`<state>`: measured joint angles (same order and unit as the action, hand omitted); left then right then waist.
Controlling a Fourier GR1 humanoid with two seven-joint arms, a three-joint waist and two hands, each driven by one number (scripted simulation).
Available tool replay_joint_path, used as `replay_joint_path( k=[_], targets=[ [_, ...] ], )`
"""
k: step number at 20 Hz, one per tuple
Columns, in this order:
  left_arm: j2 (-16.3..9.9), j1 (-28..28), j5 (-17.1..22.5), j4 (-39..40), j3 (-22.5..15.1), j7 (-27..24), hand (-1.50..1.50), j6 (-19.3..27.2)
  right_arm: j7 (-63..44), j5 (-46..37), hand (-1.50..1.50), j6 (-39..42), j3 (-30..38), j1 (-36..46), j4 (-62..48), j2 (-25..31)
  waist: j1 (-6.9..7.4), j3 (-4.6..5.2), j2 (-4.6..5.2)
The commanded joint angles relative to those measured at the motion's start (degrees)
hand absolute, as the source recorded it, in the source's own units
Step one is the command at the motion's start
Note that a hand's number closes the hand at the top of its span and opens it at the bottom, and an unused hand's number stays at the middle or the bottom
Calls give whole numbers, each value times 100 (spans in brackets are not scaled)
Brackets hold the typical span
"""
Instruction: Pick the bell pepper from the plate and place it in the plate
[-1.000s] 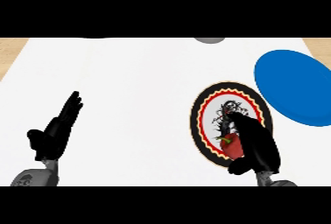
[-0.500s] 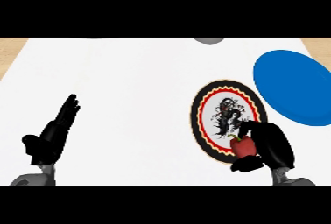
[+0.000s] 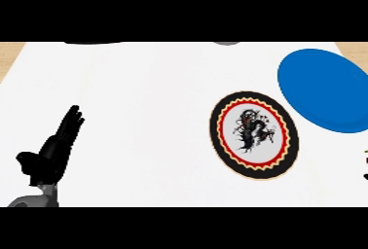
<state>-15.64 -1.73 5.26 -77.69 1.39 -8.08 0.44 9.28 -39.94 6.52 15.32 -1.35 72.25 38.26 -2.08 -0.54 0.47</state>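
Observation:
The patterned plate (image 3: 253,135), with a black, red and gold rim and a dark dragon figure at its centre, lies right of the middle with nothing on it. The plain blue plate (image 3: 323,90) lies beyond it at the far right, also bare. Only a sliver of the bell pepper shows in the head view. Only a thin black sliver of my right hand (image 3: 364,166) shows at the right edge, below the blue plate, and the bell pepper it holds is mostly hidden. My left hand (image 3: 52,151) rests open at the lower left, fingers straight and pointing up, far from both plates.
The white counter top (image 3: 144,107) spreads between my left hand and the plates. A dark object (image 3: 93,43) and a grey one (image 3: 227,43) peek in at the far edge. Wooden strips (image 3: 10,51) border the top at both far corners.
My right hand, curled round the red bell pepper over the patterned plate's near rim, has moved right and almost out of view. The patterned plate now lies bare. The left hand has stayed put.

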Motion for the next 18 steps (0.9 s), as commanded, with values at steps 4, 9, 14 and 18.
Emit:
replay_joint_path(
  k=[4, 9, 14, 18],
  targets=[
    [2, -124, -19, 40, -39, 57, 0, -48, 2360, 1095, 150, 345, 1415, 235, -1857, 1386, 179, -2, 9],
    [-62, -102, -28, 20, -87, 34, 0, -209, 3671, 1195, 150, 257, 1853, 574, -3263, 2054, 339, 10, 6],
    [3, -168, -120, -152, -136, 195, 0, -83, 4520, 1503, 150, 155, 2325, 1027, -4075, 2455, 313, 22, -22],
    [-55, -243, 6, 217, 1, -84, 0, -351, 4828, 1474, 150, 66, 2353, 1618, -4693, 2797, 336, 31, -2]
  ],
)
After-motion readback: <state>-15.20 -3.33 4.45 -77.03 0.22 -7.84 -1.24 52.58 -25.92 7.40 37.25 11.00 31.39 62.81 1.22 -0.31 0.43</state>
